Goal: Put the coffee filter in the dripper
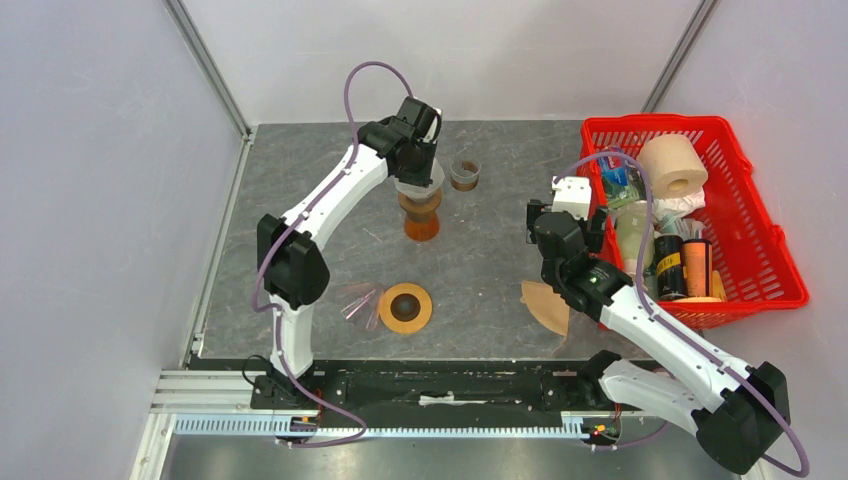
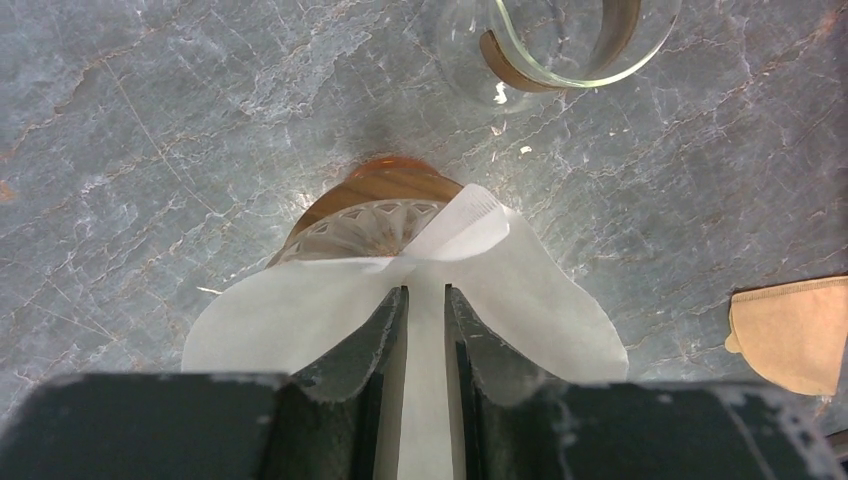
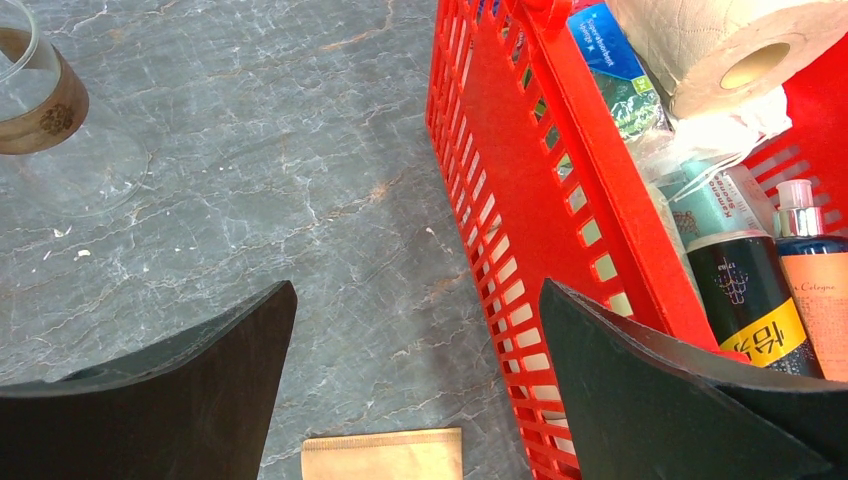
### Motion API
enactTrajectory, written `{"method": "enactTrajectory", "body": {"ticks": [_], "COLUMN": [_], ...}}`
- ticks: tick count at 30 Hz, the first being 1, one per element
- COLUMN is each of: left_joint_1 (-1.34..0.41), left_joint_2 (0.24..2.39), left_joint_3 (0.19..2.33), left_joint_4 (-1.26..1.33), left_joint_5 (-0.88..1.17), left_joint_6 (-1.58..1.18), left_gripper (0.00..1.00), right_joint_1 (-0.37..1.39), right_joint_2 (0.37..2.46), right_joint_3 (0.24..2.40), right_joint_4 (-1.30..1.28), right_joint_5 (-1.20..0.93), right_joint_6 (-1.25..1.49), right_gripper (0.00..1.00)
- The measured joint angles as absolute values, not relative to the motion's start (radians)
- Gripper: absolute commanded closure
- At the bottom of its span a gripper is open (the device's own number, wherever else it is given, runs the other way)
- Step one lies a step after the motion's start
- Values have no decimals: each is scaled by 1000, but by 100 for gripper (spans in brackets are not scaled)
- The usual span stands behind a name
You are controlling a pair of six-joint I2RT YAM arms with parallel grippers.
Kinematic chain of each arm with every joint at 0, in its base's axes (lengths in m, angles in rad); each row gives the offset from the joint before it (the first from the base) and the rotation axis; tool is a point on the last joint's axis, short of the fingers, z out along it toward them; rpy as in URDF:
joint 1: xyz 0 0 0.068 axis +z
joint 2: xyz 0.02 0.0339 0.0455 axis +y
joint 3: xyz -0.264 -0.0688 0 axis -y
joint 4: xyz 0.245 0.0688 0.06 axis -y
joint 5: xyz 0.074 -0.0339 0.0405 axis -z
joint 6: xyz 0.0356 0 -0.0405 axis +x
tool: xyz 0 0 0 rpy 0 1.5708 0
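Observation:
A white coffee filter point(image 2: 520, 290) lies spread over the mouth of the cut-glass dripper point(image 2: 370, 225). The dripper point(image 1: 420, 190) stands on an amber carafe point(image 1: 421, 222) at the back middle of the table. My left gripper point(image 2: 425, 292) hangs right above it, pointing down. Its fingers stand a narrow gap apart, astride a raised fold of the filter, and paper shows in the gap. In the top view the left gripper point(image 1: 418, 170) hides most of the filter. My right gripper point(image 3: 418, 290) is wide open and holds nothing, beside the red basket.
A brown paper filter point(image 1: 547, 305) lies flat near the right arm. A red basket point(image 1: 760, 270) of bottles and a paper roll fills the right side. A small glass cup point(image 1: 464, 173) stands right of the dripper. An orange ring point(image 1: 405, 307) and a clear pinkish piece point(image 1: 360, 300) lie in front.

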State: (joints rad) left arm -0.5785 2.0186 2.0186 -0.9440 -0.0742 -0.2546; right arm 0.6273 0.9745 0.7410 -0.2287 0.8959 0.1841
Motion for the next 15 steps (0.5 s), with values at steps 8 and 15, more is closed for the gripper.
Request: {"method": "enactTrajectory", "body": {"ticks": [8, 15], "left_joint_1": [-587, -598], "left_joint_2": [1947, 1773], "left_joint_3": [2019, 1959], "left_joint_4": [-944, -910], "left_joint_5": [-80, -105], "left_joint_6": [-255, -254], "left_gripper": [62, 20], "right_joint_1": [625, 625], "right_joint_2": [974, 974], "right_joint_3": [741, 741], "right_joint_4": [-229, -231], "right_joint_5": [896, 895], "right_joint_6": [184, 184], "right_gripper": [1, 1]}}
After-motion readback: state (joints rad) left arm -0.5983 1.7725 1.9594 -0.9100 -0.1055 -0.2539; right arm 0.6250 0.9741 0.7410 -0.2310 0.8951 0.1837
